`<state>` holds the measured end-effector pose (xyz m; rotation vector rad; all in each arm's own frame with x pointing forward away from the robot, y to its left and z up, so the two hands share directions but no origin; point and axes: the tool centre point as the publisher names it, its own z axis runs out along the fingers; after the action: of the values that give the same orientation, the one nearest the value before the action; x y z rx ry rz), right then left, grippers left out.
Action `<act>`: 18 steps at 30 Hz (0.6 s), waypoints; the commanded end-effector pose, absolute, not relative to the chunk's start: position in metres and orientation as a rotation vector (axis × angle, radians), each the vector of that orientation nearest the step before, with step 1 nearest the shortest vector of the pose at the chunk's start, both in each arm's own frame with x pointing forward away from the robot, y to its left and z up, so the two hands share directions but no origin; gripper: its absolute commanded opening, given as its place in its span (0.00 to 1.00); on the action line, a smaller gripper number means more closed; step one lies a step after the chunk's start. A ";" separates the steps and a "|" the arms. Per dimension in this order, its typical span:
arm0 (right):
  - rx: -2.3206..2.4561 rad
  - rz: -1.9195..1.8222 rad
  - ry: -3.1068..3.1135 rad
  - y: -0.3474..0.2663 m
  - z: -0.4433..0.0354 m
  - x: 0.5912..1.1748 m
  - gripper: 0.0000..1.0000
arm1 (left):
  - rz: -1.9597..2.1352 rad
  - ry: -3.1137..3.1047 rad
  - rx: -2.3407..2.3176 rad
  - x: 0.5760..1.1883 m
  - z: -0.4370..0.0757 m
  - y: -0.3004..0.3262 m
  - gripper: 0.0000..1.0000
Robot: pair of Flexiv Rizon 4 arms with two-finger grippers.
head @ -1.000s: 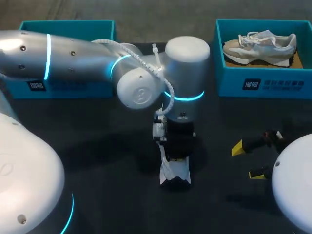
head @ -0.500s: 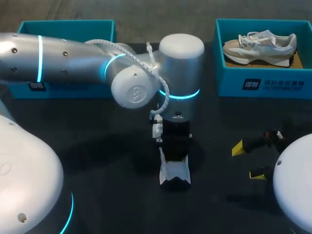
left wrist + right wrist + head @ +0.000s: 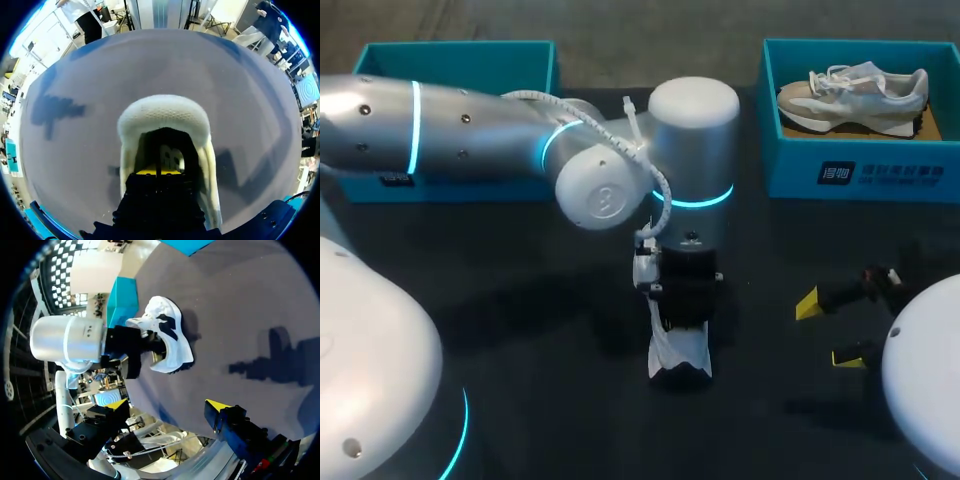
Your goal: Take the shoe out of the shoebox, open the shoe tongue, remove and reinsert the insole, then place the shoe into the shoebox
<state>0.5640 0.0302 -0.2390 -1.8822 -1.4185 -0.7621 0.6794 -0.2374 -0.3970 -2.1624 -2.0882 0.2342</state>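
Left gripper [image 3: 156,171] inside white shoe [image 3: 680,353] opening, grip unclear; right gripper [image 3: 828,330] beside shoe, spread wide, empty.

My head view is dim; wrist views are bright, the white mesh shoe [image 3: 180,352] darkly shadowing the grey tabletop [image 3: 240,300].

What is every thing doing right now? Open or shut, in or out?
white shoe: out of its box, on the table
left gripper: shut, tips down inside the white shoe
right gripper: open, holding nothing
right shoebox: lid off, grey shoe inside
left shoebox: lid off, inside mostly hidden
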 end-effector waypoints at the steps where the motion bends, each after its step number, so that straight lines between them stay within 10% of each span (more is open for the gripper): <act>1: -1.889 -0.760 -1.419 0.031 -0.238 0.562 1.00 | 0.220 -2.109 -2.191 0.680 -0.372 -0.227 0.00; 18: -1.889 -0.760 -1.419 0.031 -0.238 0.562 1.00 | 0.204 -2.129 -2.222 0.705 -0.364 -0.227 0.13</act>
<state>0.5638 0.0305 -0.2392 -1.8828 -1.4184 -0.7619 0.7024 -0.2275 -0.3641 -2.2205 -2.1300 0.2086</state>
